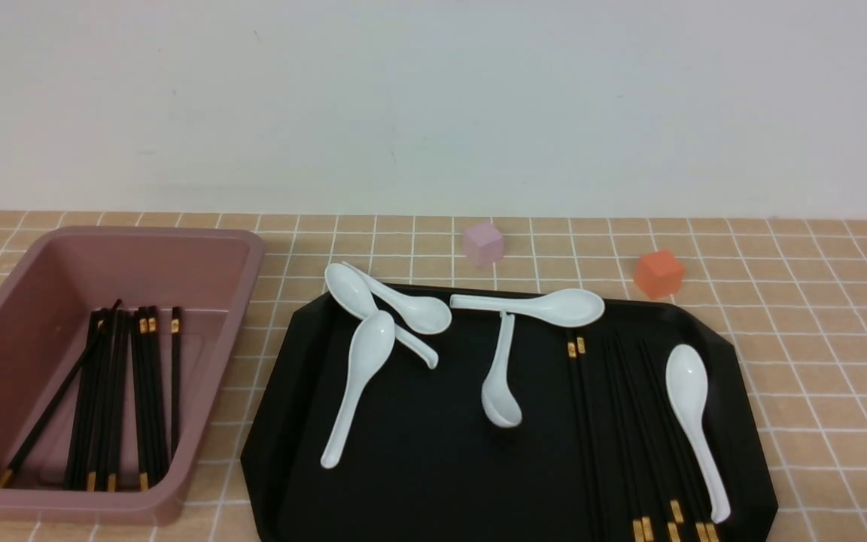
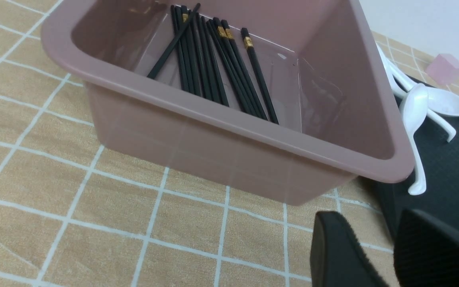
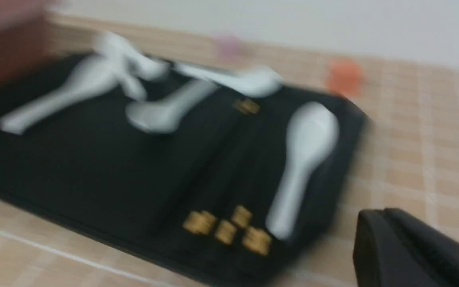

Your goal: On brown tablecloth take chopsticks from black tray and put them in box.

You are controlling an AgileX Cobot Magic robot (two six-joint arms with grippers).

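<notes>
1. I judge the job to be partly done: a good bundle of chopsticks (image 1: 121,399) already lies in the box (image 1: 200,260), and another group of chopsticks (image 1: 629,429) remains on the black tray (image 1: 418,467).
2. The box stands on the brown tablecloth (image 1: 817,361) at my left, just beside the tray. It holds only chopsticks, lying lengthwise on its floor, one slanted across the rest.
3. The tray holds the remaining chopsticks on its right half, side by side, with gold bands at both ends of the group. Six white spoons (image 1: 693,421) also lie there; one rests just beside the sticks.
4. My left gripper (image 2: 393,255) hangs over the tabletop near the box's corner, jaws slightly parted and holding nothing.
5. My right gripper (image 3: 416,251) shows only at the edge of a blurred view near the tray; its jaws are nearly closed.
</notes>
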